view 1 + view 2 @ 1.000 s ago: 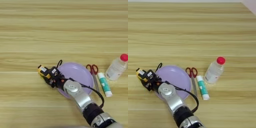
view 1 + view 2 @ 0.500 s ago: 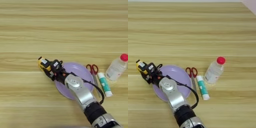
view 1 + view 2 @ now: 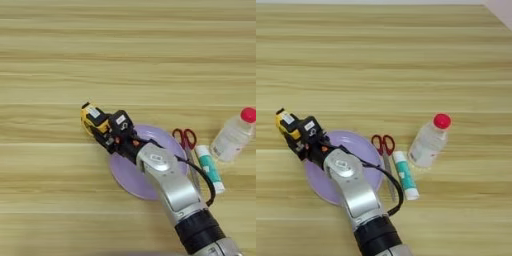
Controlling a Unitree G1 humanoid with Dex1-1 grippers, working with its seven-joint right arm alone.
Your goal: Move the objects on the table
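The yellow-and-black tape measure (image 3: 92,118) hangs just past the far left rim of a purple plate (image 3: 125,176). My right gripper (image 3: 107,131) is shut on its near end, black fingers either side. In the right eye view the tape measure (image 3: 285,121) and gripper (image 3: 301,136) sit at the far left. My silver forearm crosses the plate from the bottom edge. The white tube with a teal band (image 3: 209,167) lies flat to the right of the plate on the tan table (image 3: 125,50), beside the scissors.
Red-handled scissors (image 3: 185,141) lie between the plate and the tube. A clear bottle with a red cap (image 3: 232,138) stands to the right of the tube. The far half of the table shows bare wood planks.
My gripper has lifted the tape measure higher, and it is still by the plate's far left rim. The tube, scissors and bottle have stayed put.
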